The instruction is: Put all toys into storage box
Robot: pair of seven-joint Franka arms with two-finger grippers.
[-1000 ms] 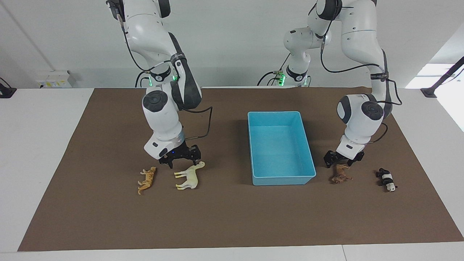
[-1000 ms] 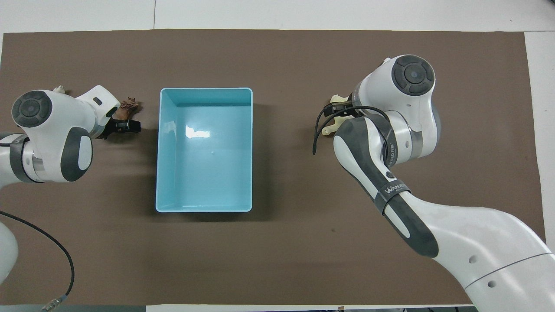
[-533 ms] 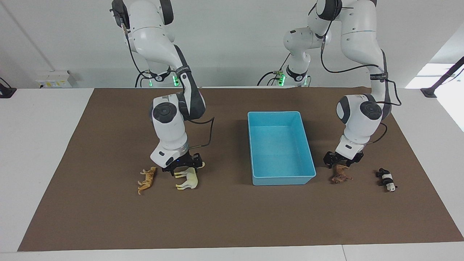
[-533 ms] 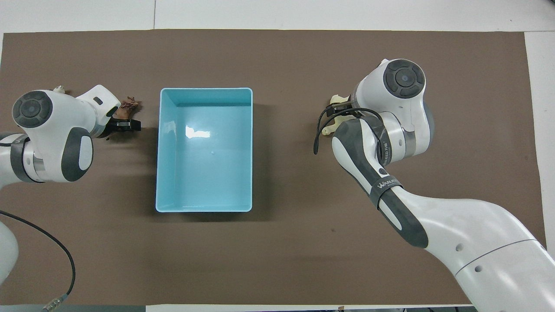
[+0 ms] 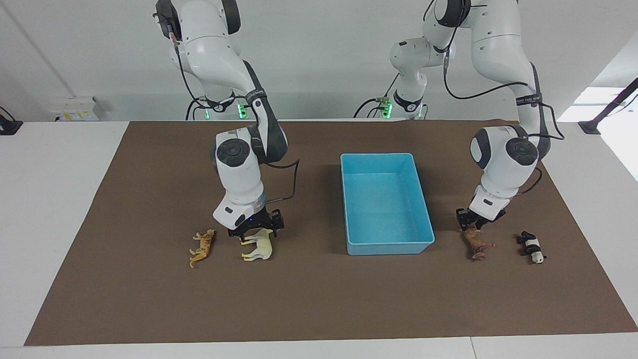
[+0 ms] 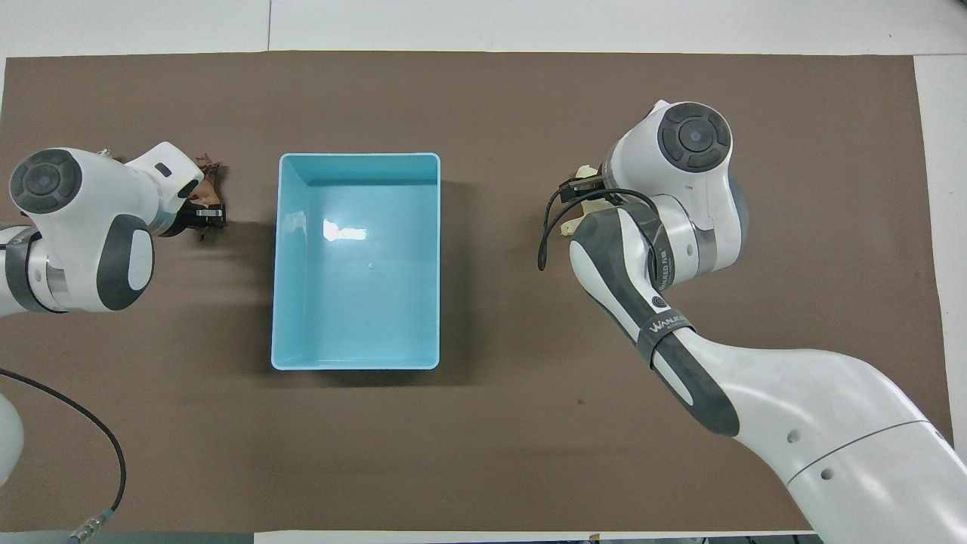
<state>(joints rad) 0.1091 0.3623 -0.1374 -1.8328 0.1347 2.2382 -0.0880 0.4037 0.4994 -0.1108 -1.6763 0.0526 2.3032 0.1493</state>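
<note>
The right gripper is standing lower over its toy than a second ago, and the brown lion (image 5: 477, 243) is lying turned from its earlier pose.

Writing: a dark band on the right arm's forearm is reading "WANLIFED" or similar; the letters are not fully legible.

Right gripper (image 5: 255, 231): sitting down on the cream-white horse (image 5: 258, 247), fingers straddling its back and neck; whether they are pressing it cannot be told. In the overhead view only a scrap of the horse (image 6: 580, 172) is showing past the wrist.

Left gripper (image 5: 472, 224): fingers narrowly set, closing on the upper end of the lion (image 6: 205, 185).

Orange striped tiger (image 5: 201, 247): lying just beside the horse, toward the right arm's end of the table.

Black-and-white panda (image 5: 531, 247): lying near the lion, toward the left arm's end.

Storage box (image 5: 349, 199): light blue, sitting between the two pairs of toys, holding nothing.
</note>
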